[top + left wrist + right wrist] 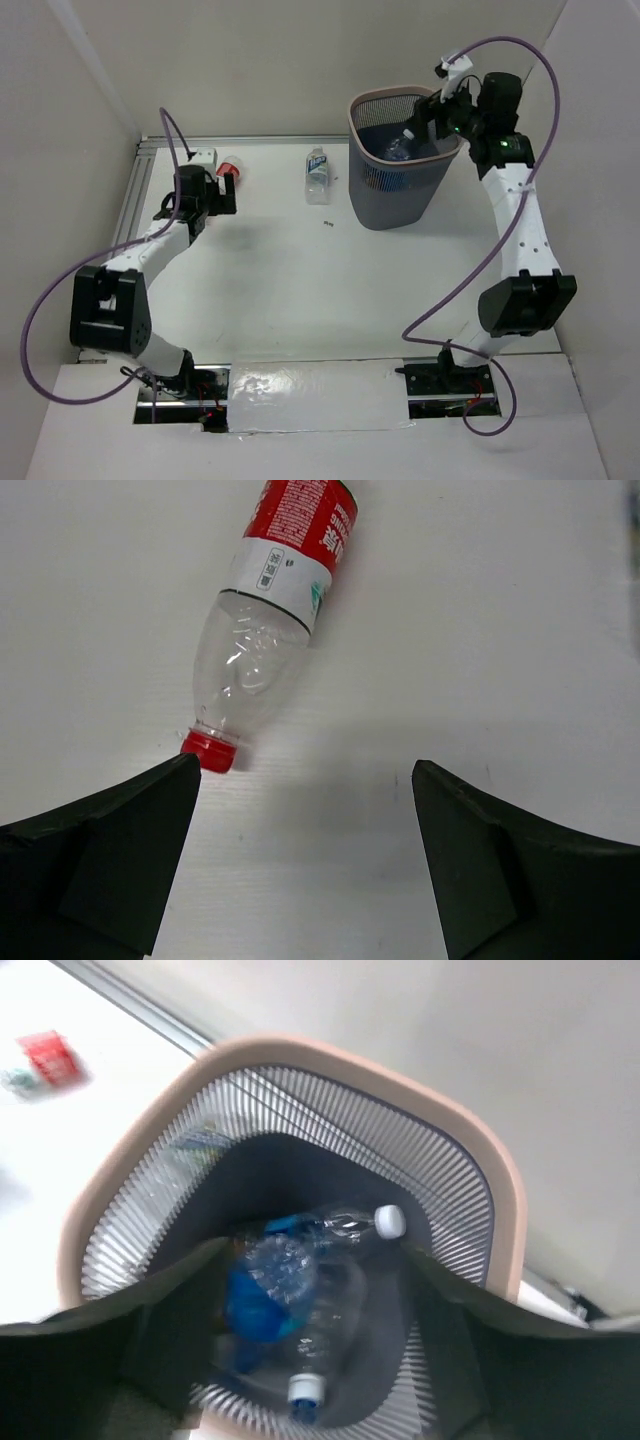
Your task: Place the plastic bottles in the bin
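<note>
1. Toward the far right corner of the table (pixel 300 280) stands the bin (pixel 390 93), a dark mesh basket with a pale pinkish rim.
2. The right claw (pixel 437 112) hangs over the bin's mouth, just above the rim on its right side.
3. In the right wrist view the right claw (pixel 315 1255) has its fingers spread wide, looking at a slant into the bin (pixel 300 1055).
4. A blurred blue-label bottle (pixel 262 1285) shows between those fingers, and neither finger can be seen touching it.
5. Two more clear bottles lie at the bottom of the bin: a white-capped bottle (pixel 350 1225) toward the far wall, and a second capped bottle (pixel 310 1360) nearer the camera.
6. A bottle with a red label (pixel 230 168) lies on its side near the far left corner of the table.
7. The left claw (pixel 222 195) sits just on the near side of it.
8. In the left wrist view the left claw (pixel 305 770) is spread, with bare table between its fingers.
9. The bottle with a red label (pixel 270 630) lies tilted there. Its red cap is just beside the tip of one finger (pixel 150 830), and I cannot tell whether they touch.
10. A bottle with a blue-and-white label (pixel 317 172) lies along the far edge about midway, just left of the bin and apart from both claws.
</note>
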Robot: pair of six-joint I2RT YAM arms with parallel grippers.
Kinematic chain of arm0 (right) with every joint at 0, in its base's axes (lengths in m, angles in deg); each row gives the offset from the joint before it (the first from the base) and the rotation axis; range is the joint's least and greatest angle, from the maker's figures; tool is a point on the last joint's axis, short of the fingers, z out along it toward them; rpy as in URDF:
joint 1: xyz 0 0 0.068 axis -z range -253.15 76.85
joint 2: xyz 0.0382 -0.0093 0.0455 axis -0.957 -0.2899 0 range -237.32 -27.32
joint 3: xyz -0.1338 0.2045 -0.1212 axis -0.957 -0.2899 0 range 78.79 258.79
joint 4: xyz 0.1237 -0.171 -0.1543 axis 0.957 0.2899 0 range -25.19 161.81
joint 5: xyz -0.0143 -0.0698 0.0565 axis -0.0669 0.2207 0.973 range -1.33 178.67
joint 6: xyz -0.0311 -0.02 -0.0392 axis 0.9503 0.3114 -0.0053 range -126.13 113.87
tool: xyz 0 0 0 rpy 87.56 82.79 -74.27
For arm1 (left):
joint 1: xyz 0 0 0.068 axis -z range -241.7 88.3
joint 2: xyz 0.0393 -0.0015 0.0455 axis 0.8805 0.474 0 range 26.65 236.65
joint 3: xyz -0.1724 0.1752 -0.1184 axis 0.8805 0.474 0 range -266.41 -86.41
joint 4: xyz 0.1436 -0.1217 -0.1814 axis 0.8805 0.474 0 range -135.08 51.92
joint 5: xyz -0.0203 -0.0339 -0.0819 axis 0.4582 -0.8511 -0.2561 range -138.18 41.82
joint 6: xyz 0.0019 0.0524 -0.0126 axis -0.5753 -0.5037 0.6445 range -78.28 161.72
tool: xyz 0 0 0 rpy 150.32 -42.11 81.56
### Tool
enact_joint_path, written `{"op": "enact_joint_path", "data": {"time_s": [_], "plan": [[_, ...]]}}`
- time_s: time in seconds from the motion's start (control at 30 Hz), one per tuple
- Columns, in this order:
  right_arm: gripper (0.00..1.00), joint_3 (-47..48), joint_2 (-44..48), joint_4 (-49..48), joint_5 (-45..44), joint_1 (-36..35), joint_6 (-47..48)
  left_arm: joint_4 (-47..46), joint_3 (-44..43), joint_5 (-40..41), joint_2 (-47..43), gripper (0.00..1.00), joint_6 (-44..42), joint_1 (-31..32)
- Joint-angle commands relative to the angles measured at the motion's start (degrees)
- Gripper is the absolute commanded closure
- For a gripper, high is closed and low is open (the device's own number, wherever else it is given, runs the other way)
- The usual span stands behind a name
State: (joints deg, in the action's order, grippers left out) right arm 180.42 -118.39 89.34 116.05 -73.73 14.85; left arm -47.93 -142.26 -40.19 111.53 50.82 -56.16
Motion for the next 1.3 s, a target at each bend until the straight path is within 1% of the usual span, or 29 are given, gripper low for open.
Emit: {"op": "enact_joint_path", "data": {"time_s": [0.0, 0.03, 0.07, 0.1, 0.13, 0.23, 0.33, 0.37, 0.4, 0.43, 0.47, 0.5, 0.53, 0.6, 0.63, 0.67, 0.77, 0.87, 0.9, 0.93, 0.97, 1.0, 1.03, 1.07, 1.1, 1.13, 1.17, 1.23, 1.27], "plan": [[0.33, 0.33, 9.13, 1.21, 13.82, 2.6, 2.22, -8.3, -4.43, 2.82, 5.1, 0.0, -4.79, -0.18], [0.67, -0.89, 10.28, 1.83, 16.63, 3.21, 2.23, -8.31, -5.57, 3.34, 6.86, 0.0, -5.41, -0.18], [0.78, -1.77, 11.34, 1.83, 17.18, 3.22, 2.23, -7.79, -6.89, 4.48, 10.53, 0.0, -5.41, -0.18], [0.85, -2.65, 13.44, 1.83, 17.18, 3.22, 2.23, -7.78, -9.42, 5.19, 12.22, 0.0, -6.98, -0.18], [0.89, -4.4, 14.33, 1.83, 17.18, 3.22, 2.75, -7.26, -10.4, 6.06, 13.8, 0.0, -7.52, -0.18], [0.89, -7.83, 16.36, 2.98, 18.42, 3.22, 4.42, -8.65, -13.13, 7.92, 18.38, 0.0, -9.1, -0.18], [0.81, -9.24, 17.06, 4.38, 18.42, 3.22, 3.91, -9.28, -16.28, 9.32, 21.37, 0.0, -10.77, -0.18], [0.76, -9.25, 17.06, 5.08, 19.11, 3.22, 3.9, -9.28, -17.43, 9.85, 23.99, 0.0, -10.77, -0.18], [0.68, -9.25, 17.06, 5.08, 19.73, 3.22, 3.21, -8.67, -18.75, 9.85, 25.32, 0.0, -11.38, -0.18], [0.47, -9.25, 16.45, 5.08, 19.73, 2.52, 3.2, -8.14, -20.68, 10.55, 26.55, 0.0, -11.39, -0.18], [0.33, -8.47, 16.45, 5.69, 19.73, 2.51, 3.2, -8.13, -21.39, 10.56, 28.74, 0.0, -11.91, -0.18], [0.23, -8.46, 15.93, 5.7, 19.73, 1.03, 3.2, -8.13, -22.01, 11.08, 29.72, 0.0, -11.92, -0.18], [0.02, -7.24, 15.22, 6.31, 18.86, -0.2, 3.81, -7.0, -24.19, 11.08, 31.64, 0.0, -11.92, -0.7], [0.0, -6.18, 14.43, 6.32, 18.07, -0.99, 4.42, -6.38, -24.82, 11.08, 33.31, 0.0, -11.92, -0.71], [0.0, -5.65, 13.64, 6.32, 17.45, -2.66, 4.43, -6.38, -26.48, 10.56, 34.03, 0.02, -11.13, -0.71], [0.0, -4.78, 13.64, 5.79, 16.84, -3.54, 4.43, -3.85, -27.28, 10.56, 34.64, 0.02, -11.12, -0.71], [0.0, -1.97, 11.27, 4.47, 15.17, -7.15, 4.43, -2.96, -27.29, 8.81, 34.65, 0.04, -10.6, -1.23], [0.0, 2.24, 8.2, 3.33, 12.01, -11.71, 4.43, 0.47, -29.66, 6.96, 35.26, 0.1, -9.81, -1.85], [0.0, 3.48, 7.23, 3.33, 9.21, -13.03, 4.43, 1.7, -29.66, 5.91, 35.27, 0.12, -9.11, -2.55], [0.02, 4.89, 6.18, 3.33, 7.36, -16.18, 4.43, 4.49, -31.05, 4.33, 35.79, 0.16, -8.06, -3.07], [0.03, 6.38, 3.47, 3.33, 5.34, -17.95, 3.91, 5.91, -31.68, 3.45, 35.79, 0.28, -7.53, -3.08], [0.05, 9.87, 1.87, 3.33, 3.14, -19.62, 3.9, 7.41, -32.21, 2.74, 36.31, 0.35, -7.52, -3.08], [0.06, 12.08, 0.12, 4.11, -0.88, -21.11, 3.9, 8.73, -32.21, 2.12, 36.32, 0.43, -6.74, -3.08], [0.08, 14.37, -3.55, 4.99, -2.75, -23.83, 3.38, 10.05, -32.21, 1.6, 36.32, 0.5, -6.73, -3.08], [0.08, 18.83, -5.33, 5.69, -4.42, -24.9, 2.76, 10.06, -32.21, 0.9, 35.01, 0.56, -6.03, -3.08], [0.1, 20.61, -6.92, 6.31, -7.48, -25.69, 2.24, 10.84, -32.21, 0.89, 34.13, 0.64, -5.51, -3.08], [0.1, 22.11, -8.24, 6.32, -8.82, -26.48, 0.4, 11.46, -32.21, -0.85, 33.08, 0.68, -4.72, -3.08], [0.17, 23.97, -10.53, 5.18, -10.06, -26.49, -1.63, 12.34, -32.21, -2.44, 28.88, 0.71, -3.84, -3.08], [0.2, 24.67, -10.53, 5.17, -10.06, -26.49, -2.33, 12.87, -32.21, -4.8, 27.11, 0.71, -2.96, -3.08]]}}
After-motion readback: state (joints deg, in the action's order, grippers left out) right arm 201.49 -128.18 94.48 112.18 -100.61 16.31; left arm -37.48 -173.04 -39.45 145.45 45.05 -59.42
